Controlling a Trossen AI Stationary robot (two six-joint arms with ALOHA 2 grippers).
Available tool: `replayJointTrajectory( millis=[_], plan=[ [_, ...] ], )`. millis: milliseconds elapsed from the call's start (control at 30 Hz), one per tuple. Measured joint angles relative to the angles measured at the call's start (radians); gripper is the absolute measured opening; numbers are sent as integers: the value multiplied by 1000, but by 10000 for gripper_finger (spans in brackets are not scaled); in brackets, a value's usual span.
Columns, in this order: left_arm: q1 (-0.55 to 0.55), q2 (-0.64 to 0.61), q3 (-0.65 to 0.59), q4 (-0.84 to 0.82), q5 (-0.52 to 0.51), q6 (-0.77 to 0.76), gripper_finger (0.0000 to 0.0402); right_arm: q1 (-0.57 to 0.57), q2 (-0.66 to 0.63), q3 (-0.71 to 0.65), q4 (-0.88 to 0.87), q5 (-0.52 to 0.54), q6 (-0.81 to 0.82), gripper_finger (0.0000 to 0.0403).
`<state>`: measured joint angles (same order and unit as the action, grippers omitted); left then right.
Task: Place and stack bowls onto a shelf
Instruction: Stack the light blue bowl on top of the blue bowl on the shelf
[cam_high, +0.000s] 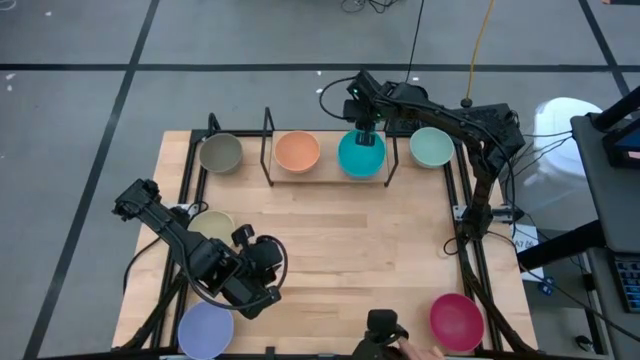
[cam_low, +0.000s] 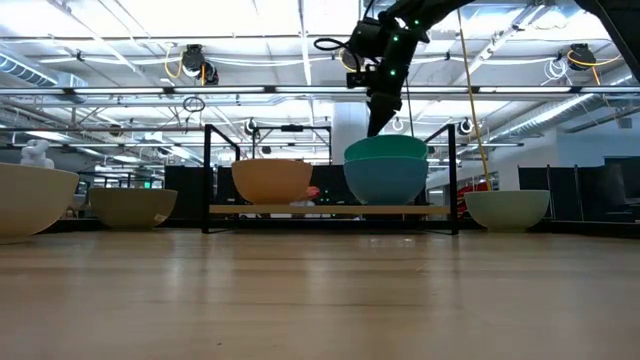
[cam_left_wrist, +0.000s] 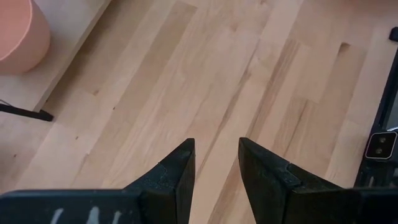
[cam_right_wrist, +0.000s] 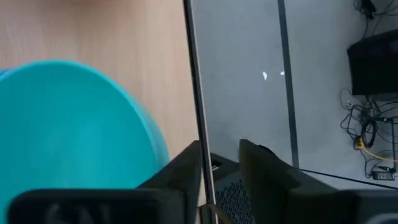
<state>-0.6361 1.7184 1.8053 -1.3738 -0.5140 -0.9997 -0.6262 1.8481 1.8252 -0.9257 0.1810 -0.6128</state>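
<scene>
A: Nearest the low camera: beige bowl (cam_low: 35, 200) at near left, cut off by the frame edge. Bare tabletop (cam_low: 320, 300) across the foreground.

B: Shelf status?

A: Shelf (cam_high: 325, 178) at the far edge. Orange bowl (cam_high: 297, 151) on its left half, cyan bowl (cam_high: 361, 154) on its right half, nested in a blue bowl (cam_low: 385, 182) per the low view.

B: Right gripper?

A: Right gripper (cam_high: 364, 130) directly over the cyan bowl's far rim. Fingers (cam_right_wrist: 186, 168) narrowly parted in the wrist view, nothing between them, cyan bowl just beside them. Contact with the rim: cannot tell.

B: Left?

A: Left gripper (cam_left_wrist: 216, 163) over bare wood at near left, fingers apart, holding nothing.

B: Remaining bowls?

A: Grey-olive bowl (cam_high: 220, 153) left of the shelf, mint green bowl (cam_high: 431, 147) right of it, both on the table. Lavender bowl (cam_high: 205, 330) at near left corner, magenta bowl (cam_high: 456, 321) at near right.
</scene>
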Motion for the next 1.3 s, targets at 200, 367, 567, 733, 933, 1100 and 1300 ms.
replayJointTrajectory(
  millis=[200, 367, 567, 733, 933, 1100, 1300],
  plan=[
    [0, 0, 0, -2, 0, -12, 129, 0, 0, 0, 18, 0, 17, 7],
    [0, 0, 0, -4, 0, -24, 129, 0, 0, 0, 39, -1, 16, 1],
    [0, 0, 0, -9, 0, -26, 129, -3, 0, -23, 43, -4, 17, 1],
    [0, 0, 0, -11, 0, -27, 129, -14, 0, -100, 88, -26, 21, 0],
    [0, 0, 0, -13, 0, -31, 129, -18, 2, -191, 183, -24, 17, 0],
    [0, 0, 0, -13, 0, -33, 129, -20, 2, -230, 235, -26, 17, 0],
    [0, 0, 0, -14, 0, -34, 129, -30, -7, -237, 265, -21, 16, 0]
  ],
)
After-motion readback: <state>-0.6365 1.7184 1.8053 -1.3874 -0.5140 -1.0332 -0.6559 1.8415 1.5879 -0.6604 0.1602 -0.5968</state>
